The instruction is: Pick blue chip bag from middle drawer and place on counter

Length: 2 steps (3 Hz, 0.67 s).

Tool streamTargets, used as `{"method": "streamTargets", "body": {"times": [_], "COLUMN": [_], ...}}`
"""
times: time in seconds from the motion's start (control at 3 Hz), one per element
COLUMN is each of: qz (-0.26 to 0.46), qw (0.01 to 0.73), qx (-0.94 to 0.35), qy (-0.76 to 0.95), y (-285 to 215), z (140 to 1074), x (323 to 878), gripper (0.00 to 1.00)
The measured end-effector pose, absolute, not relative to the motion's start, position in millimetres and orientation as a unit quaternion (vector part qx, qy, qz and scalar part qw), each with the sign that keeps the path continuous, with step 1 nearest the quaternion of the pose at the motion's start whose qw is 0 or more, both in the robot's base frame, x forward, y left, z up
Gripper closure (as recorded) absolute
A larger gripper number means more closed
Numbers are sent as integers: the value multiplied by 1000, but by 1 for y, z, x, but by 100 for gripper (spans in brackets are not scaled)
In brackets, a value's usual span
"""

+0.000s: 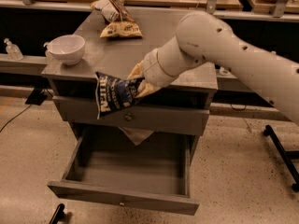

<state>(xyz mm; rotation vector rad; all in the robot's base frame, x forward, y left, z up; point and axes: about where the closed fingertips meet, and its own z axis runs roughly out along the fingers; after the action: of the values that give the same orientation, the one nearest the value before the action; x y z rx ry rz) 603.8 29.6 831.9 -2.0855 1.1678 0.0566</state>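
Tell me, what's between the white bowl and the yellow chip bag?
Nothing: the camera view shows bare counter between the white bowl and the yellow chip bag. The gripper holds the blue chip bag at the counter's front edge.

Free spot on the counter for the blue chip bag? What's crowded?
Bare counter front-centre, between the white bowl and the arm, in front of the tan-yellow bag. Back-left is crowded: that bag plus a white-and-brown bag. Right side is hidden by the arm. The gripper holds the blue chip bag at the front edge.
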Motion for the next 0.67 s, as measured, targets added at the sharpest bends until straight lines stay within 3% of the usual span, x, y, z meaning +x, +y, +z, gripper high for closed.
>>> {"method": "streamTargets", "body": {"times": [0.67], "qz": [-57], "qw": [383], "qx": [-744], "qy": [544], "y": [-22], "z": [912], "x": [689], "gripper": [100]}}
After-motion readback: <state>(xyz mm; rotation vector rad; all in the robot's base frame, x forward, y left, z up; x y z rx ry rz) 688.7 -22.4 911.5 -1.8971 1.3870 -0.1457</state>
